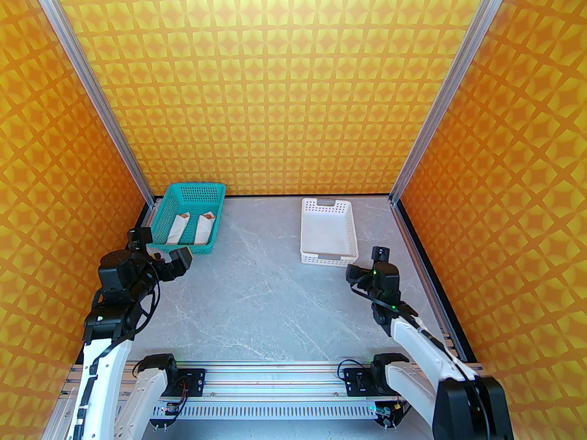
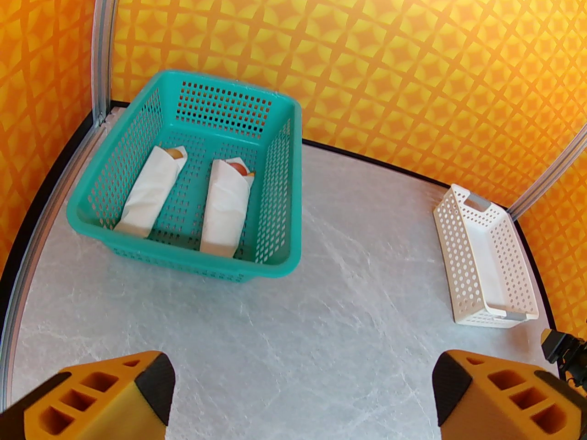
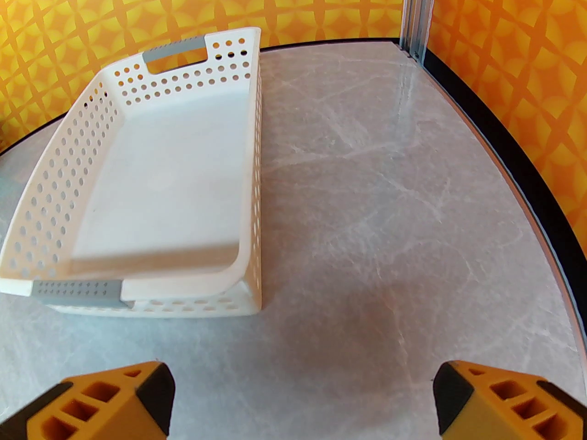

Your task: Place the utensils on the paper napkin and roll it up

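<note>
Fingers (image 2: 114,397) of left gripper (image 2: 300,394) spread wide, empty, near teal perforated plastic basket (image 2: 275,268) at far left holding two white paper rolls (image 2: 149,190) side by side; right gripper (image 3: 300,397) equally wide, empty, near white perforated plastic basket (image 3: 46,190).

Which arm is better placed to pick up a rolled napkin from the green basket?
Left. The left gripper hangs beside the green basket holding both rolls, jaws open; the right gripper faces the white basket across the table.

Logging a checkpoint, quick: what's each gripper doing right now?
Left gripper: open, holding nothing.
Right gripper: open, holding nothing.
</note>
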You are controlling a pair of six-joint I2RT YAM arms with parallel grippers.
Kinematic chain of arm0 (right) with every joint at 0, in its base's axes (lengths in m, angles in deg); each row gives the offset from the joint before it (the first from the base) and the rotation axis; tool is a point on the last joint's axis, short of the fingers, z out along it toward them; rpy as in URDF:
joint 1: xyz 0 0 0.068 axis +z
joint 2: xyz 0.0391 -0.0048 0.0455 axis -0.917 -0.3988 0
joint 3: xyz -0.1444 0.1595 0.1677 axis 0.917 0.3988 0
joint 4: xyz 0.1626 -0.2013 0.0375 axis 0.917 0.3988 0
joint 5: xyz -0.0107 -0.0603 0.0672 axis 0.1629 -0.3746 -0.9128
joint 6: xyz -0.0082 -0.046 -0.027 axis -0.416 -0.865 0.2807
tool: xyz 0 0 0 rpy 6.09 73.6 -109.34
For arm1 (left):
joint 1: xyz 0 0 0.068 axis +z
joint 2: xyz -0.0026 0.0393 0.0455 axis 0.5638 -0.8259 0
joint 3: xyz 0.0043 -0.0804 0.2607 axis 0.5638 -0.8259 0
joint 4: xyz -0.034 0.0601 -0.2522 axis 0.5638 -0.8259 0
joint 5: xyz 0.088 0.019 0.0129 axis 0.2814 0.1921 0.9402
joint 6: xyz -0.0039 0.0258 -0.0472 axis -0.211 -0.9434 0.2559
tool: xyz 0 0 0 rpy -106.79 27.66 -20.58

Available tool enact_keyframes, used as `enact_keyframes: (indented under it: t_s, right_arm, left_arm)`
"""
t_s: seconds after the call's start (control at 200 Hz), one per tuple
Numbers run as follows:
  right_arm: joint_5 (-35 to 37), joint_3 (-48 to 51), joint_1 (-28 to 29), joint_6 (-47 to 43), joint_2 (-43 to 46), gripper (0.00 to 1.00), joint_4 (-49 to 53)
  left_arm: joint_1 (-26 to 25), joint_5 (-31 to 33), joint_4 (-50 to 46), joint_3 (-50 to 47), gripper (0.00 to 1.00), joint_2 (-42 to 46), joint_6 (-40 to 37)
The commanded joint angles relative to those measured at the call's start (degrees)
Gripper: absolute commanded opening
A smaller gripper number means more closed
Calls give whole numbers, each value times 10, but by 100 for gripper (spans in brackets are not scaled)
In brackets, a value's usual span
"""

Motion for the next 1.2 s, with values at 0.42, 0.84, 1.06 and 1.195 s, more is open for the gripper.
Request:
enact_keyframes:
  t_s: [0.42,0.84,1.06,1.195]
  right_arm:
    - [-61,14,-4,-72,-227,99,-417]
    - [-60,-38,-2,-76,-257,99,-344]
    - [-59,-39,-1,-76,-256,99,-345]
    - [-58,-38,-1,-78,-256,99,-344]
  left_arm:
    - [-1,37,40,-13,98,-11,-7]
    - [-1,75,101,-69,99,-10,-21]
    - [-1,126,235,-154,99,-7,-68]
    - [-1,151,331,-214,99,-15,-77]
